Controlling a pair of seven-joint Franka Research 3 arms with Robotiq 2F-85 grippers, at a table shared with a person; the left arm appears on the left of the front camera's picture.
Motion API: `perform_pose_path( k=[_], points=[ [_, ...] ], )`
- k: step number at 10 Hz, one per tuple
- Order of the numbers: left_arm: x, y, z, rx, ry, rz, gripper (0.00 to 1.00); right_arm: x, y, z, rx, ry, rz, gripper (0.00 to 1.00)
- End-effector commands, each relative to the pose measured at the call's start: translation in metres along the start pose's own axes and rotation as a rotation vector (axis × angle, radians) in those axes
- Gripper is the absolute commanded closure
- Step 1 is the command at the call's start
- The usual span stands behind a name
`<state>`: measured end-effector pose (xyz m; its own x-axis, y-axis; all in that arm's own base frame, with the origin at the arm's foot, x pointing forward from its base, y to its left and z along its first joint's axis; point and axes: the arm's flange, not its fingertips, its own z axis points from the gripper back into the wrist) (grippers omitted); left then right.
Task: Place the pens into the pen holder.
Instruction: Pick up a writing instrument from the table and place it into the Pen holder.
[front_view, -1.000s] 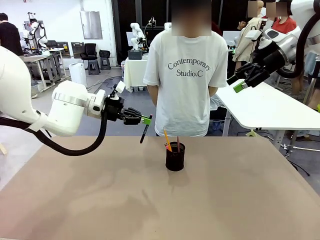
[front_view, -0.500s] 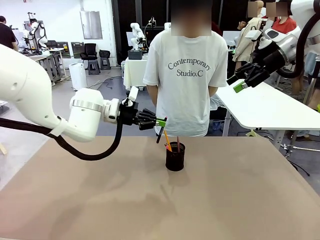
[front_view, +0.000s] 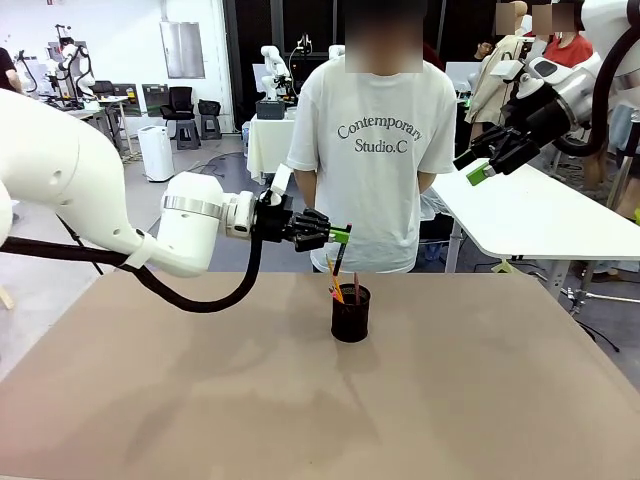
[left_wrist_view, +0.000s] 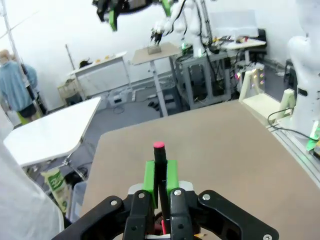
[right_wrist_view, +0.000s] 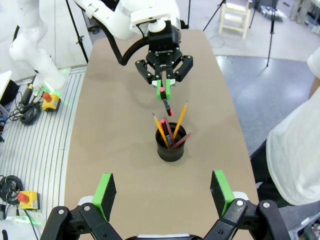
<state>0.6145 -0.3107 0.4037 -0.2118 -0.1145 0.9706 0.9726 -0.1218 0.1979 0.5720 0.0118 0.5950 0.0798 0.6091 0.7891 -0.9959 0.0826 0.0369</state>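
Observation:
The black mesh pen holder (front_view: 350, 313) stands upright in the middle of the brown table (front_view: 200, 400). A yellow pencil (front_view: 334, 279) and a reddish pen (front_view: 356, 288) stick out of it. My left gripper (front_view: 340, 236) is shut on a black pen (front_view: 339, 260), which hangs just above the holder's rim. In the left wrist view the pen (left_wrist_view: 159, 162) sits between the green pads with its pink end (left_wrist_view: 158, 145) forward. From the right wrist view, the holder (right_wrist_view: 172, 146) lies below, with the held pen (right_wrist_view: 166, 105) beside two pencils. My right gripper (right_wrist_view: 163, 191) is open, raised high at the right (front_view: 480, 172).
A person in a white T-shirt (front_view: 380, 150) stands at the far edge of the table, right behind the holder. A white table (front_view: 540, 215) stands at the back right under my right gripper.
My left arm has carried the black pen to the right, from left of the holder to just above its rim. The right arm has not moved.

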Motion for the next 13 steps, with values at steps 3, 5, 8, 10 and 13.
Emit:
perform_pose_path(
  k=[3, 5, 8, 10, 13],
  points=[
    [-0.007, 0.018, 0.010, -0.097, -0.188, 0.071, 1.00, 0.003, 0.001, 0.000, 0.000, 0.000, 0.002, 0.00],
    [-0.016, 0.019, 0.012, -0.092, -0.206, 0.096, 1.00, 0.003, 0.001, 0.000, 0.000, 0.000, 0.002, 0.00],
    [-0.041, 0.025, 0.013, -0.099, -0.199, 0.149, 1.00, 0.003, 0.001, 0.000, 0.000, 0.000, 0.002, 0.00],
    [-0.049, 0.029, 0.008, -0.105, -0.182, 0.161, 1.00, 0.003, 0.001, 0.000, 0.000, 0.000, 0.002, 0.00],
    [-0.056, 0.033, 0.000, -0.121, -0.195, 0.178, 1.00, 0.003, 0.001, 0.000, 0.000, 0.000, 0.002, 0.00]
  ],
)
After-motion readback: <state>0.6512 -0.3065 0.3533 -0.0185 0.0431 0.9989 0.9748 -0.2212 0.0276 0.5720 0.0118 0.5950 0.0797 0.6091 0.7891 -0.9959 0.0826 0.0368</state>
